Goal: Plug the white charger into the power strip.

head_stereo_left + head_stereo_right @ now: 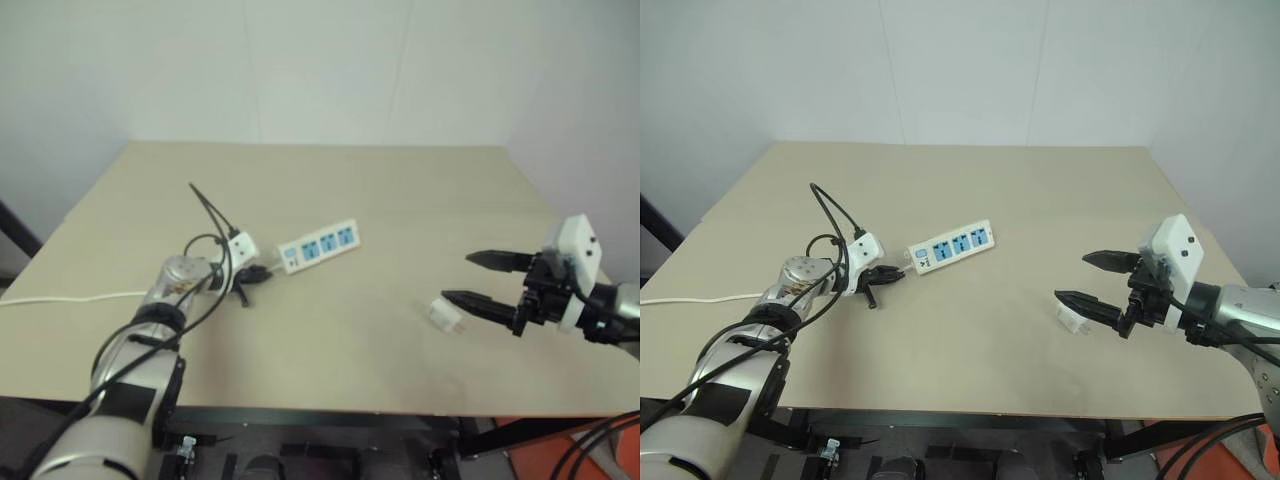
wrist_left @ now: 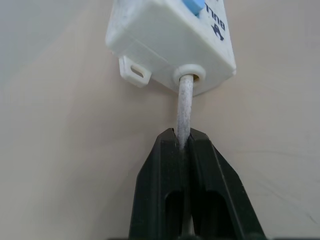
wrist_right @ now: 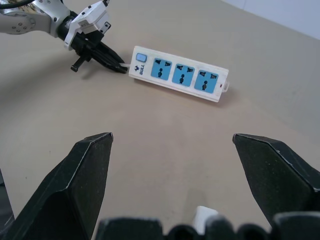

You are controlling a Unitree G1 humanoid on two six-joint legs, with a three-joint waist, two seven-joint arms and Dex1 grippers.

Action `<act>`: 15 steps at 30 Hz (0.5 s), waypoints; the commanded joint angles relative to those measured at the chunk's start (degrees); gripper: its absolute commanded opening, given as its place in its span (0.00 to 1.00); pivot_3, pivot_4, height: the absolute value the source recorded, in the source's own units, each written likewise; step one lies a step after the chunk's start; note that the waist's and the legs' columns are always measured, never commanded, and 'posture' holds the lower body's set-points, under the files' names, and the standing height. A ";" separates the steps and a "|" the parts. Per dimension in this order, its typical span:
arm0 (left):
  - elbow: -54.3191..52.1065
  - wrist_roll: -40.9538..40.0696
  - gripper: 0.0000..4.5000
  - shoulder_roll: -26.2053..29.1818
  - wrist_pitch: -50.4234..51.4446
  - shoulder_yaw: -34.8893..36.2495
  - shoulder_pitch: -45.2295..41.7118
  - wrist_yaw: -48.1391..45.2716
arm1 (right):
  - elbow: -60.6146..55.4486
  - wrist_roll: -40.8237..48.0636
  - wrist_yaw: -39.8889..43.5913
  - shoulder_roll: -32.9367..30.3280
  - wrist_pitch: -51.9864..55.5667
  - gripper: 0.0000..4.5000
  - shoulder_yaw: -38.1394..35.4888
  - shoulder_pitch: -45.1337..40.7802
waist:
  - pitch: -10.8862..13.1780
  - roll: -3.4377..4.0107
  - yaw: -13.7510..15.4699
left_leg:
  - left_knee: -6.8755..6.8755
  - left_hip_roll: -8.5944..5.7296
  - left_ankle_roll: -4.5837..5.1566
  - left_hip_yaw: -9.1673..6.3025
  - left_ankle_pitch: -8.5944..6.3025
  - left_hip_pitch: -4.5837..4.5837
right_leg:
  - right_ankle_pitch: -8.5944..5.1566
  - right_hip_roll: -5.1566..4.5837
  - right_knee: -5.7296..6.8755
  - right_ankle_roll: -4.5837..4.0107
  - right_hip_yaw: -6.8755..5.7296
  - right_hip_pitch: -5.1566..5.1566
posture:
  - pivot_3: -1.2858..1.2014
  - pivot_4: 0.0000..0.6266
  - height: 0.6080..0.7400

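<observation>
The power strip (image 1: 318, 246), a white bar with three blue sockets, lies slightly left of the table's centre. My left gripper (image 1: 255, 272) sits at its left end, shut on the thin white cord (image 2: 184, 107) just where it leaves the strip (image 2: 170, 35). The white charger (image 1: 446, 314) rests on the table to the right, far from the strip. My right gripper (image 1: 456, 277) hovers just above and beside the charger, open wide, with nothing between its fingers. From the right wrist view the charger (image 3: 205, 215) sits low between the fingers and the strip (image 3: 179, 73) lies ahead.
The beige table (image 1: 400, 190) has bare room between strip and charger and behind them. The strip's white cord (image 1: 60, 298) trails off the table's left edge. An orange object (image 1: 590, 455) sits below the front right corner.
</observation>
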 commanded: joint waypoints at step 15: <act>-57.52 -30.07 0.00 14.12 41.69 15.03 29.76 -22.48 | -0.76 1.33 -1.71 2.58 -0.58 1.00 1.95 -1.66 | 0.03 0.02 -0.61 | -0.02 0.10 0.01 -0.08 0.00 -0.06 | 0.10 0.01 0.04 -0.26 -0.06 -0.14 | 0.52 0.24 1.00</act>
